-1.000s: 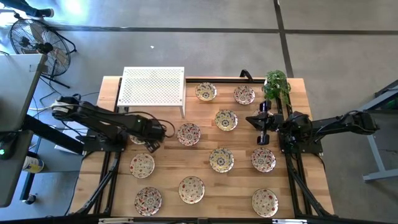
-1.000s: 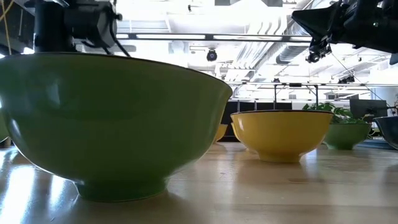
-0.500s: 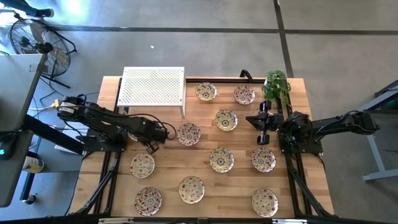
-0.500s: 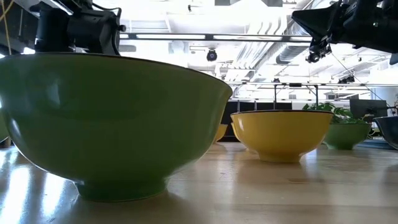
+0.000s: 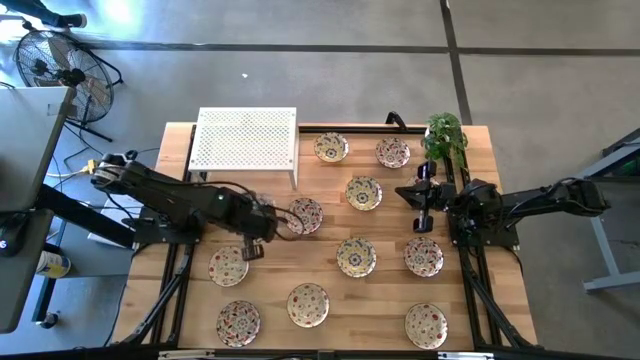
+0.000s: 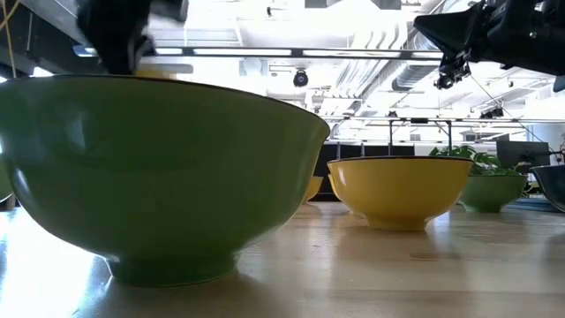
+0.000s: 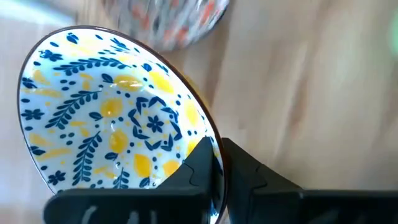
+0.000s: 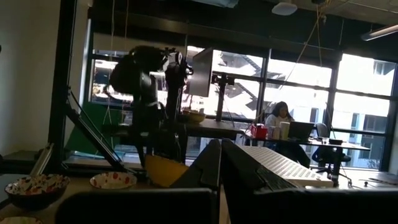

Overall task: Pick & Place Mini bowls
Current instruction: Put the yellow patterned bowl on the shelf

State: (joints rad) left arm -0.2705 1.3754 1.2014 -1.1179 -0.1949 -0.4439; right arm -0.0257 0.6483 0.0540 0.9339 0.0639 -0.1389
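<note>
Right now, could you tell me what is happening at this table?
The left tool has pinched the rim of a mini bowl with a blue and yellow pattern and holds it above the wooden table, near another bowl at mid-table. The other mini bowls lie spread over the table. The right tool waits, shut, at the right side.

The bowl (image 7: 118, 118) pinched in the dark left hand (image 7: 214, 163) is white inside with dark blue leaves and yellow blobs. Just beyond that hand, another bowl (image 7: 163, 22) looks red-and-dark speckled, though it is blurred. The table (image 5: 380, 300) is pale wood. The rack (image 5: 246, 138) is white and perforated.
</note>
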